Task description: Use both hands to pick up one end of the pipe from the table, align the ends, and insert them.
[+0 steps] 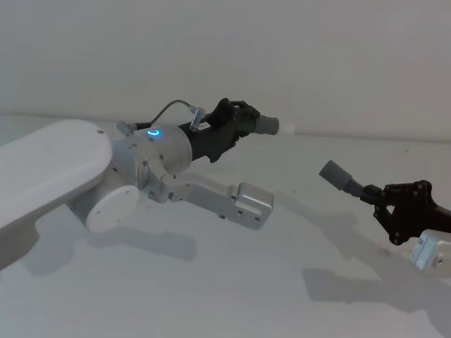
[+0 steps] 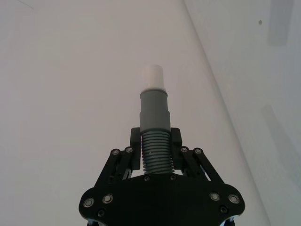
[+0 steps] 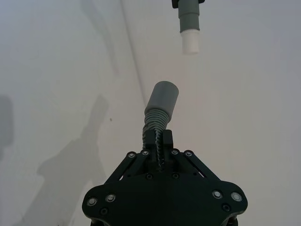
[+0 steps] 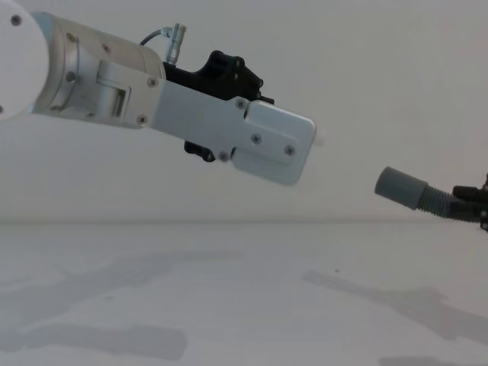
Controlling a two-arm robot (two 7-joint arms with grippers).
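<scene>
My left gripper point(image 1: 243, 120) point(image 2: 155, 139) is shut on a ribbed grey pipe piece point(image 2: 154, 153), held above the table point(image 1: 232, 282). That piece ends in a smooth grey cuff with a white tip point(image 1: 285, 127) point(image 2: 153, 77). My right gripper point(image 1: 373, 197) point(image 3: 158, 139) is shut on the other ribbed pipe piece. Its open grey cuff end point(image 1: 332, 173) point(image 3: 162, 96) point(image 4: 399, 186) points up and left toward the white tip point(image 3: 190, 41). The two ends face each other across a clear gap, not touching.
The left arm's silver forearm point(image 4: 229, 130) stretches across the middle of the chest view, with a blue ring point(image 1: 153, 132) lit at its wrist. A pale wall point(image 1: 317, 56) rises behind the white table point(image 4: 229, 305).
</scene>
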